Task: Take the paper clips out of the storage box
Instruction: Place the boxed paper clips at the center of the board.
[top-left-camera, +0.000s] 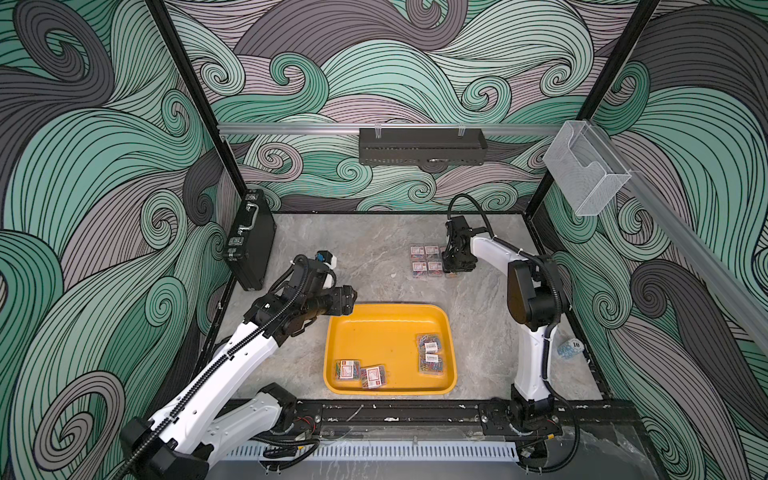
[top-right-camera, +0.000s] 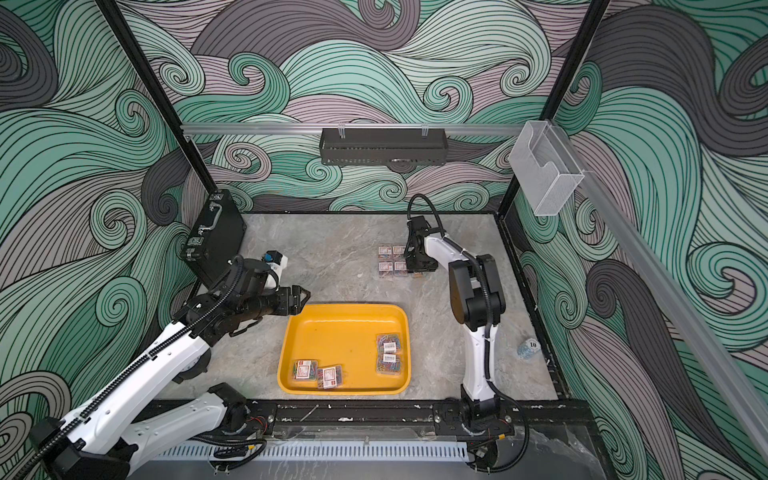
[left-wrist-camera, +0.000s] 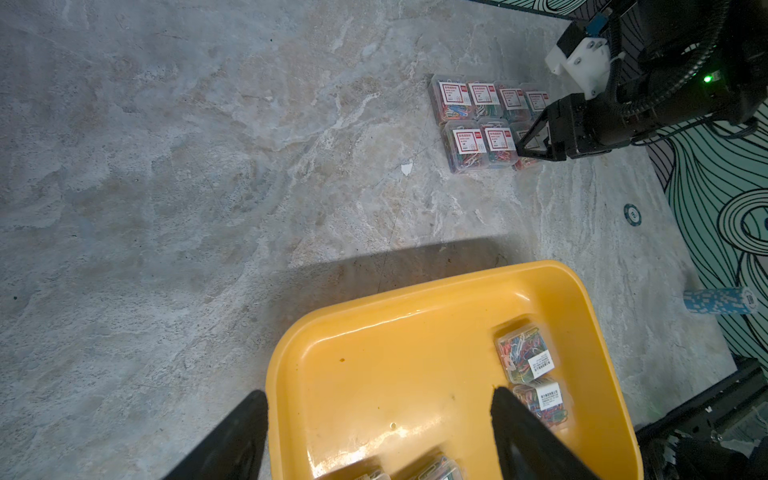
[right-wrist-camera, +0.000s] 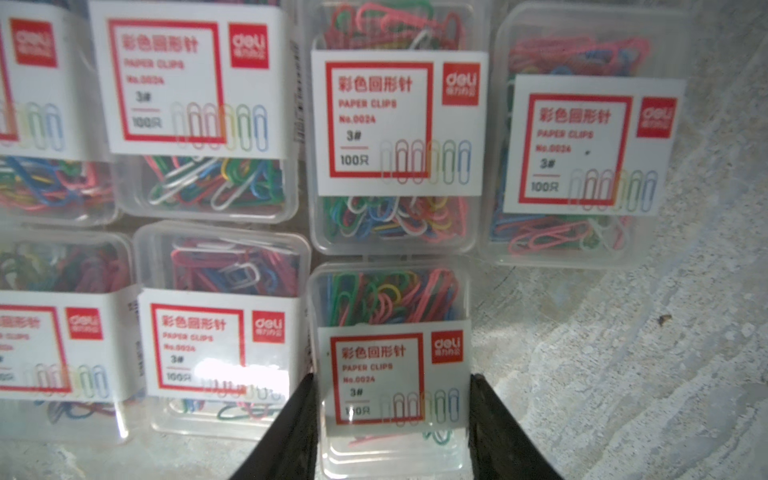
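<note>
Wavy green walls (top-left-camera: 104, 166) stand around a grey stone counter (top-left-camera: 374, 249). On the counter lies the yellow storage box (top-left-camera: 386, 332). It is well away from the right pincer (right-wrist-camera: 391, 378) and partly under the left pincer (left-wrist-camera: 378, 390).

Four packs of paper clips (top-left-camera: 430, 353) sit in the storage box, two on each side, all a little past the left pincer. That pincer is spread wide and holds nothing.

The right pincer is pinching one clip box (right-wrist-camera: 390, 316) by its two sides. Six set-down boxes (right-wrist-camera: 199, 124) lie in two rows just ahead of it and beside it.

I think the job now is to put this clip box down neatly at the end of its row. I cannot tell if it sits on the counter yet, so it is best to go down slowly until it lies flat.

One finger (right-wrist-camera: 291, 436) is right next to a neighbour box. The pincer should open only a little and then lift straight up, or that neighbour may get pushed.
</note>
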